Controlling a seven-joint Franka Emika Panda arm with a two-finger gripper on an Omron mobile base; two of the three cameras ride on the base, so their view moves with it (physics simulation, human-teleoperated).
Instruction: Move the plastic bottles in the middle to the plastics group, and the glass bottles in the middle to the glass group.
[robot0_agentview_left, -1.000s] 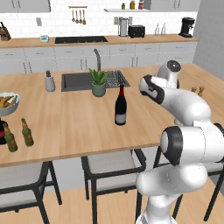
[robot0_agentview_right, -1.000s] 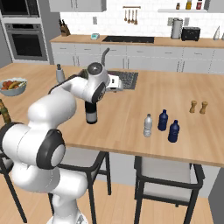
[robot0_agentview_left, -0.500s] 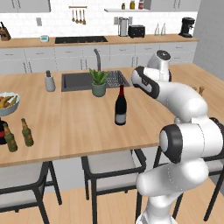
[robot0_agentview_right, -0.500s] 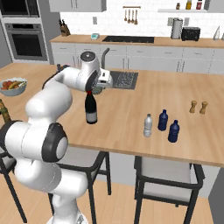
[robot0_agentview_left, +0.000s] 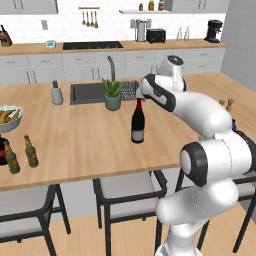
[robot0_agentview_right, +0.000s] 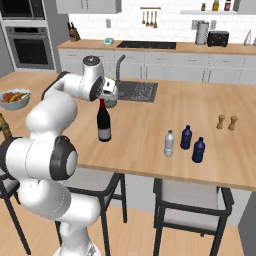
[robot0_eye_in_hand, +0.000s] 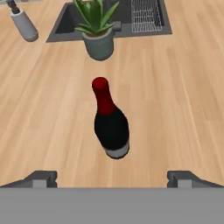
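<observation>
Claw: seen spread wide and released in the hand view, the two dark tips far apart at the bottom corners, nothing between them; in the left base view it is seen at centre, above the neck of the wine bottle.
Wine bottle: upright on the desk, centre of frame, free of the claw; red neck and pale label noted. In the hand view it is seen from above.
Water bottle: upright at right of centre in the right base view, just beside the two blue bottles.
Beer bottles: two noted at the far left edge of the left base view, beside a dark bottle cut by the frame.
Potted plant: behind the wine bottle, by the sink.
Fruit bowl: left edge, above the beer bottles.
Shakers: a pair, right side of the right base view.
</observation>
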